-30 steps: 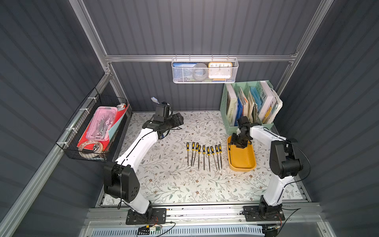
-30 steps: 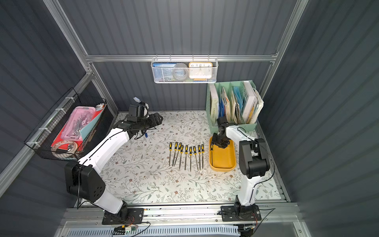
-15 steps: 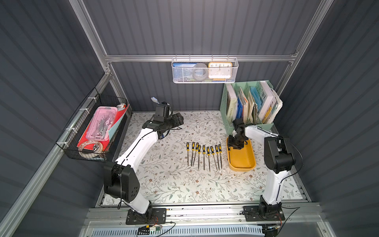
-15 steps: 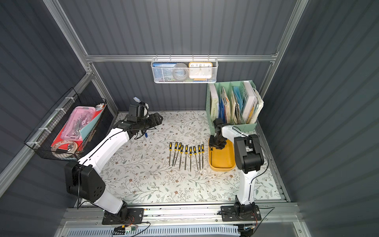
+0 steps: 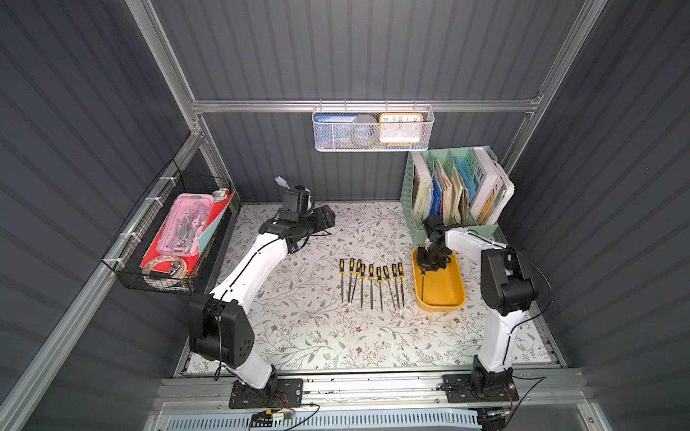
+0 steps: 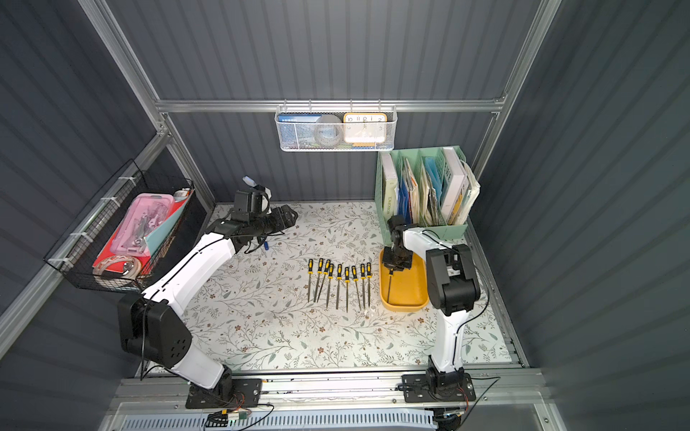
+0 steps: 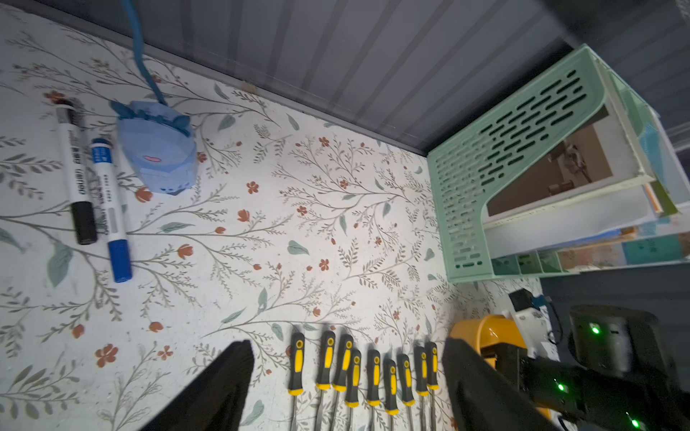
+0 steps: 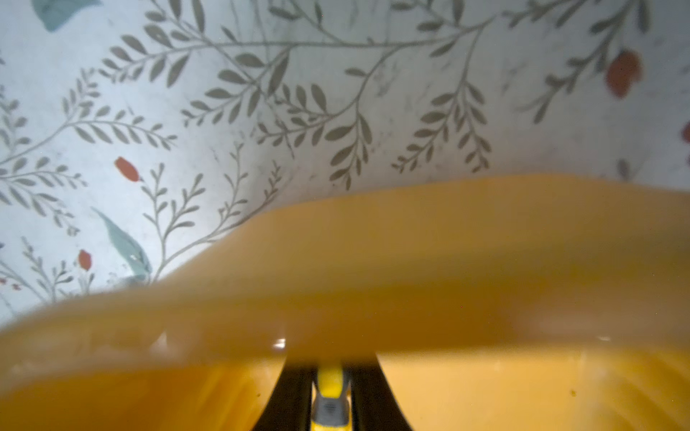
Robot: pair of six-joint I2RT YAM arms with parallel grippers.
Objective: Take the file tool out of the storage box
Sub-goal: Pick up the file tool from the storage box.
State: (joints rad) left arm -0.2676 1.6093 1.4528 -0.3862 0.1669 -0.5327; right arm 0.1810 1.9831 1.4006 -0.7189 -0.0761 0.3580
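The storage box (image 5: 446,289) (image 6: 409,293) is a mustard-yellow tray on the right of the flowered mat. One file tool (image 5: 422,284) (image 6: 389,287) lies in it along its left wall, thin shaft pointing to the front. My right gripper (image 5: 430,263) (image 6: 396,263) reaches down into the tray's back end. In the right wrist view its black fingers (image 8: 295,392) press both sides of the yellow-and-grey handle (image 8: 330,395), right behind the tray's wall (image 8: 410,261). My left gripper (image 5: 324,220) (image 7: 347,345) hovers open and empty at the back left.
Several black-and-yellow files (image 5: 371,280) (image 7: 367,373) lie in a row left of the tray. A mint-green book organizer (image 5: 451,186) stands behind it. Two markers (image 7: 93,194) and a blue object (image 7: 158,149) lie near the back wall. A wire basket (image 5: 171,231) hangs at left.
My right gripper has closed on the file tool's handle in the tray, and its forearm has swung towards the tray's back left corner. The left arm has stayed still.
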